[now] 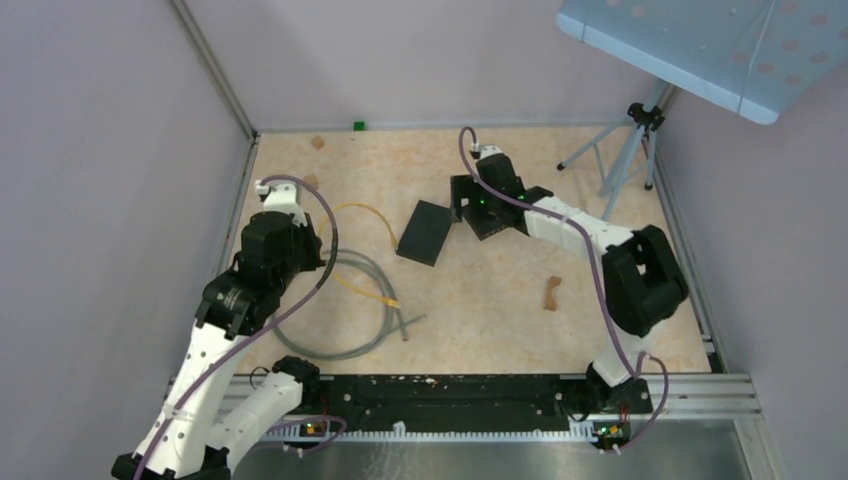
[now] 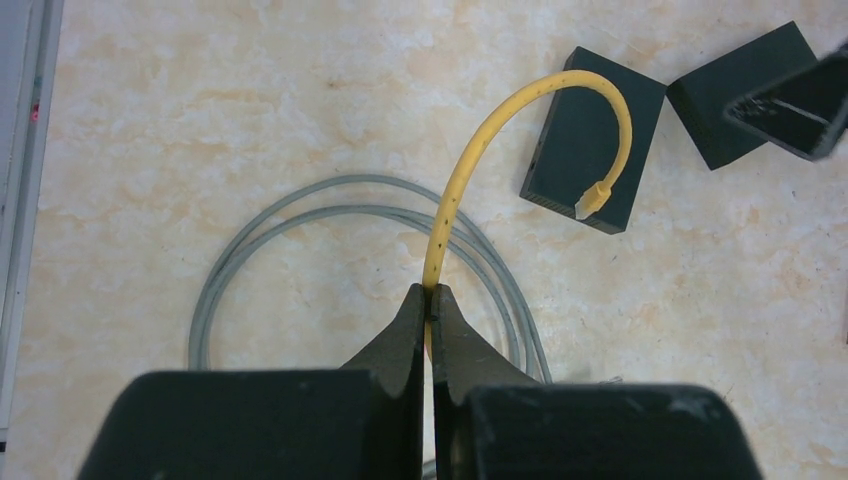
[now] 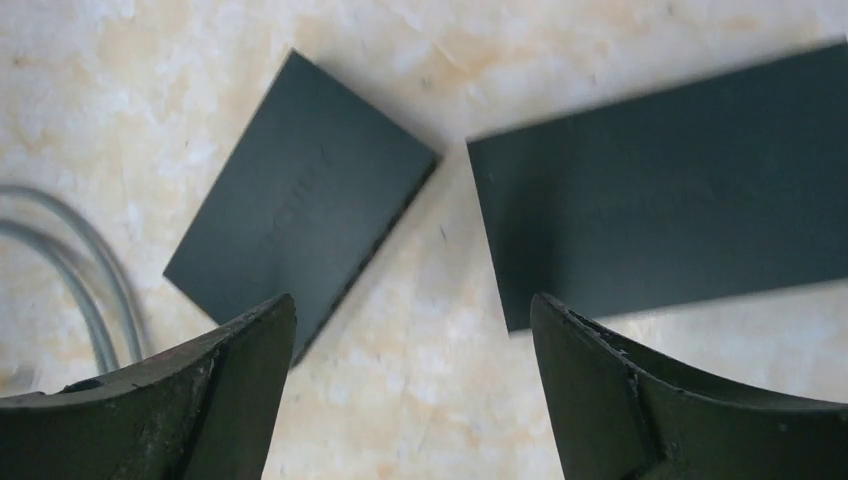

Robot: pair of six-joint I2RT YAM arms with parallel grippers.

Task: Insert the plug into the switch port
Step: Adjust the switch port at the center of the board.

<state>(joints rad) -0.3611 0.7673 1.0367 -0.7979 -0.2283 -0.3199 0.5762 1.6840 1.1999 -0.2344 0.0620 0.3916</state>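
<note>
My left gripper is shut on a yellow cable well above the table. The cable arcs up and over, and its clear plug hangs over a black box, the switch. No port shows clearly on it. A second black box lies just to its right. My right gripper stands open above the bare gap between the two boxes, with nothing between its fingers. The top view shows the right gripper over that second box.
A grey cable coil lies on the table below the yellow cable, by the left arm. The yellow cable's other end rests on the coil. A small brown piece lies right of centre. A tripod stands at the back right.
</note>
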